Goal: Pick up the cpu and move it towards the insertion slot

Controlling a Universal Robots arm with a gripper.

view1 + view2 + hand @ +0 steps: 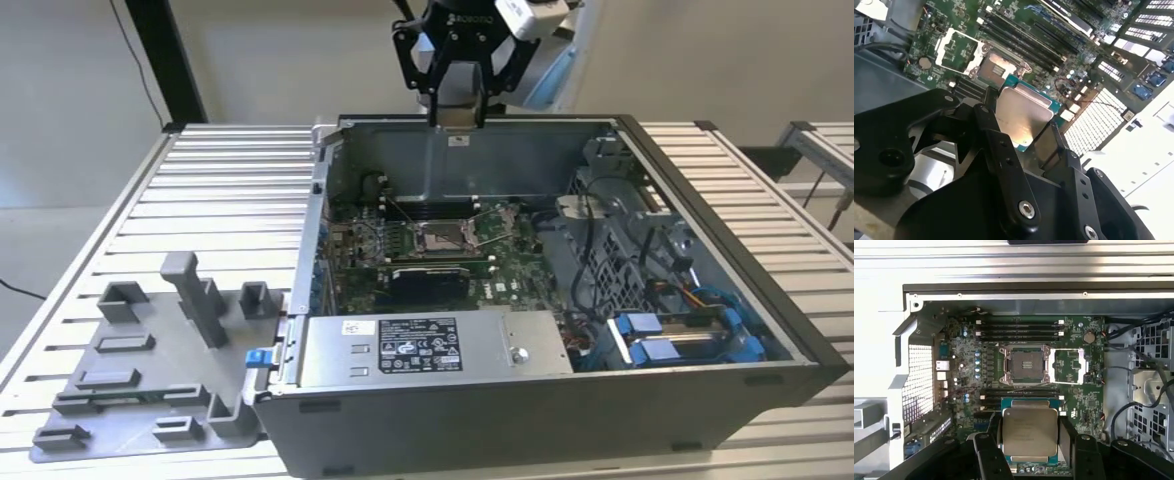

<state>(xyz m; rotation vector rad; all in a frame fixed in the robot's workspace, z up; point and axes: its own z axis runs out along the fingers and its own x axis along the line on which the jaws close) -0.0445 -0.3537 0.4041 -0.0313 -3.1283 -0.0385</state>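
Gripper [1029, 440]: black, two flat fingers [990, 450] with bolted linkages, pinched on opposite edges of the cpu; in the exterior view it hangs above the rear wall of the computer case [747, 300], where the chip itself is too small to make out with certainty.

Cpu [1030, 431]: small flat square, matte silver-white metal lid facing the first wrist camera, thin teal-green rim showing around it; held in the air between the fingers, clear of the board. In the second wrist view its lid [1021, 114] catches a warm sheen.

Insertion slot [1025, 364]: square silver metal frame, brownish centre, thin lever along one side; its hinged load plate [1070, 365] lies folded open just beside it. The slot sits on the green circuit board [1084, 405], apart from the held chip.

Circuit board: glossy green, dense with small components, long dark memory slots [1019, 329] running in parallel rows.

Computer case: grey sheet metal, open-topped, perforated panel on one wall, resting on a ribbed aluminium table [214, 190].

Tray [147, 370]: grey plastic, blocky upright pegs, beside the case on the exterior view's left
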